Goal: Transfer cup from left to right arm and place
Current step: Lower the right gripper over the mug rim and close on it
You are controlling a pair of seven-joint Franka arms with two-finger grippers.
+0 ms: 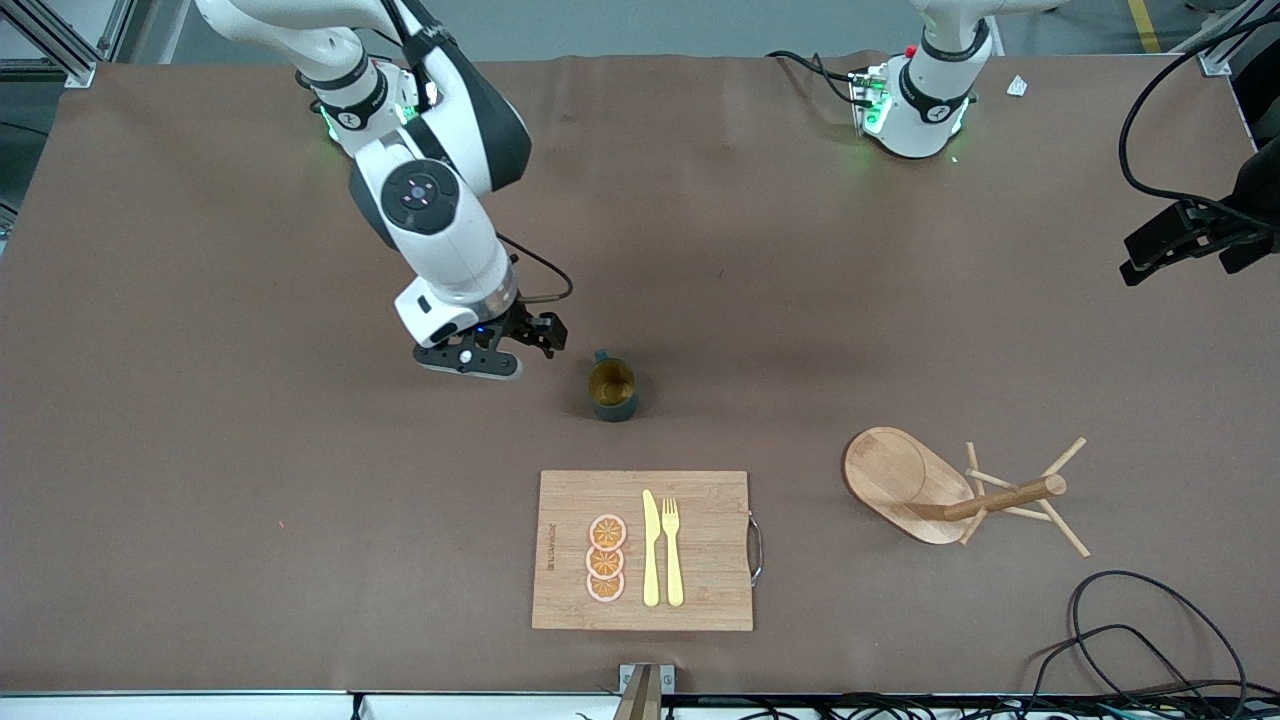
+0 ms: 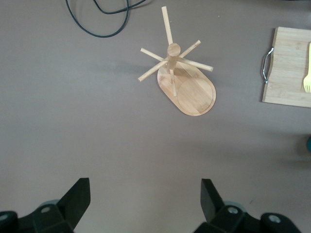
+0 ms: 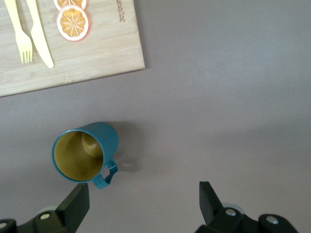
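Note:
The cup (image 1: pixel 612 388) is a dark teal mug with a yellow inside. It stands upright on the brown table, apart from both grippers. My right gripper (image 1: pixel 527 337) is open and empty, well above the table beside the cup on the side toward the right arm's end. In the right wrist view the cup (image 3: pixel 85 153) lies just off one finger of the open right gripper (image 3: pixel 143 194), handle toward the fingers. My left gripper (image 2: pixel 146 187) is open and empty, high over bare table near the peg rack. Its dark hand shows in the front view (image 1: pixel 1185 235).
A wooden cutting board (image 1: pixel 700 560) with orange slices (image 1: pixel 606 558), a yellow knife and a fork lies nearer the front camera than the cup. A wooden peg rack (image 1: pixel 940 490) stands toward the left arm's end. Black cables (image 1: pixel 1150 620) lie near the front edge.

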